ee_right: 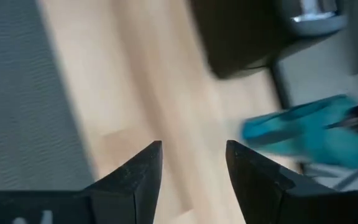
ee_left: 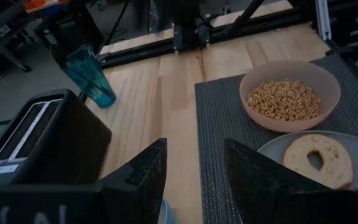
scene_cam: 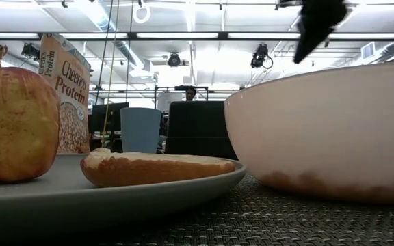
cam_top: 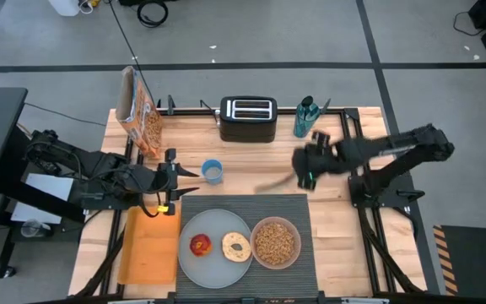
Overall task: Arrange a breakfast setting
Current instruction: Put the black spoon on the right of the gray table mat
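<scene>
With the plate (cam_top: 188, 262), carrying apple (cam_top: 200, 245) and bagel half (cam_top: 236, 246), and cereal-filled bowl (cam_top: 275, 241) set on the placemat (cam_top: 298, 207) below it, the released, empty right tool (cam_top: 304, 174) should next seek the spoon in the teal cup.

On the placemat (cam_top: 289, 207) sits the plate (cam_top: 194, 266), holding apple (cam_top: 200, 245) at nine o'clock and bagel half (cam_top: 236, 245) at three. The bowl (cam_top: 274, 241) touches the plate's three o'clock edge. The cereal box (cam_top: 138, 111) stands at eleven o'clock, toaster (cam_top: 248, 118) at twelve.
</scene>
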`<action>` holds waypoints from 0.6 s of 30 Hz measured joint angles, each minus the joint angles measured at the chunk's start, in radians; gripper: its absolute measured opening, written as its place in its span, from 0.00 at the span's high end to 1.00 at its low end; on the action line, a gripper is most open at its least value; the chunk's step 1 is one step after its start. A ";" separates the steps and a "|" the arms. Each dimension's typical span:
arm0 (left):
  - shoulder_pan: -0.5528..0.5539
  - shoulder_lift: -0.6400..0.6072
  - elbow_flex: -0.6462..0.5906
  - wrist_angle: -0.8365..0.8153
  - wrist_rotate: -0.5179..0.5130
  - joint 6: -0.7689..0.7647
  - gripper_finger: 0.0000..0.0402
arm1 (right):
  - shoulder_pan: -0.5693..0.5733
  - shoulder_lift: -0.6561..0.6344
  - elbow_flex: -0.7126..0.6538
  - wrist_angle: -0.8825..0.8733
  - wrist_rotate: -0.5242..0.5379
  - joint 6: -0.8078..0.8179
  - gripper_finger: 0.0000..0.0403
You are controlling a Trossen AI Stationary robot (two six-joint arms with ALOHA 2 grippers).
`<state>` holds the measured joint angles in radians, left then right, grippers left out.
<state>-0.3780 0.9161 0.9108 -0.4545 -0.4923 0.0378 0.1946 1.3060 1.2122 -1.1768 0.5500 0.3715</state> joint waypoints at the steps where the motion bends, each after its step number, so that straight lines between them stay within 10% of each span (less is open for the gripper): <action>1: 0.001 0.000 0.000 -0.006 0.000 0.000 0.59 | -0.059 0.000 0.022 0.002 -0.009 -0.061 0.54; 18: 0.005 0.000 0.000 -0.105 -0.002 0.017 0.59 | -0.765 0.103 0.283 0.113 -0.279 -0.737 0.56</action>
<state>-0.3725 0.9161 0.9108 -0.5594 -0.4942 0.0544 -0.5706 1.4089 1.4954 -1.0641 0.2712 -0.3655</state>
